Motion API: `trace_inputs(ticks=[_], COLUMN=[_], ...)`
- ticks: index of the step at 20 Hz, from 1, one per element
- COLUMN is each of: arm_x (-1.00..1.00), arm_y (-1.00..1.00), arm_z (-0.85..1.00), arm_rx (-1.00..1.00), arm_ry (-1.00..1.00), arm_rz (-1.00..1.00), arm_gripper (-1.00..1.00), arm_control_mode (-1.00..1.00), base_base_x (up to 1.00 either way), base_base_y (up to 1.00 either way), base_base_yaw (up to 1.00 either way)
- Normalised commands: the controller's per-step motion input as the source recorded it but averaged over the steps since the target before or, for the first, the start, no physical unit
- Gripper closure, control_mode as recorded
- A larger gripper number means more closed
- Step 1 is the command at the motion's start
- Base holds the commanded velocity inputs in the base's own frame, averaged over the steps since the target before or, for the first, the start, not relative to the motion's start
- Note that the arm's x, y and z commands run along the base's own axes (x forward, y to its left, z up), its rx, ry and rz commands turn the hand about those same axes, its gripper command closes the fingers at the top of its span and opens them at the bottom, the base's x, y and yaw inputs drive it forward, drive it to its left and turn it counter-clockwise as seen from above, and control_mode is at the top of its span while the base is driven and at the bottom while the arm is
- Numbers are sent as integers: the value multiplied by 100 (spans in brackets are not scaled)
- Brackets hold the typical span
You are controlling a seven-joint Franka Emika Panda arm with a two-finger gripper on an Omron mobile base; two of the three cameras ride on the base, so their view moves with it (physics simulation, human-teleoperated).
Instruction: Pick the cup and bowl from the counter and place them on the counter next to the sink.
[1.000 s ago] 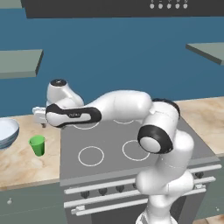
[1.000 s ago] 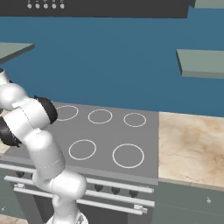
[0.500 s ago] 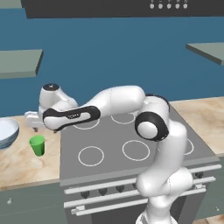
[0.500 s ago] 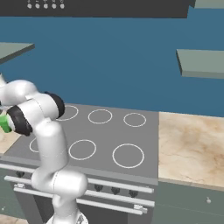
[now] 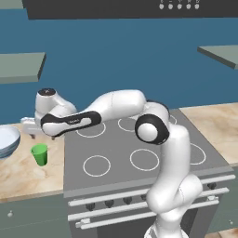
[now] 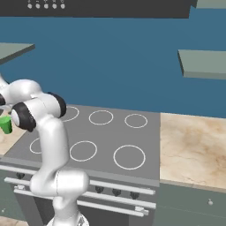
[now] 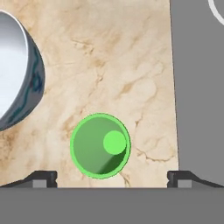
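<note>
Hand view looks straight down on a small bright green cup standing upright on the beige marble worktop, its round mouth facing the camera so its long axis runs up toward the hand. The two dark fingers sit far apart at the bottom of this view, spread wide and holding nothing, and the cup lies between their lines but just ahead of them, slightly nearer the left one. A wide pale blue-white bowl with a darker outside rests on the worktop to the cup's upper left, apart from it. The grey stovetop edges the right side. From the left base view, the white arm reaches across the stovetop to the left, with the gripper hovering above the worktop, over and a little behind the cup, and the bowl at the far left edge. The sink cannot be seen. The likely next move is a slight shift forward to centre the cup, then a straight descent.
</note>
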Motion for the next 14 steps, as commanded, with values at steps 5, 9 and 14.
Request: trace_inputs(ticks=[5,9,14], arm_x=[2,-7,-1], arm_y=[2,-7,-27], arm_z=[-10,-16,-12], arm_rx=[0,0,0], arm_ry=[2,0,0], arm_rz=[0,0,0], arm_gripper=[-100,-100,-100], arm_control_mode=[-100,-100,-100], base_base_x=[0,0,0], base_base_y=[0,0,0], base_base_yaw=[0,0,0])
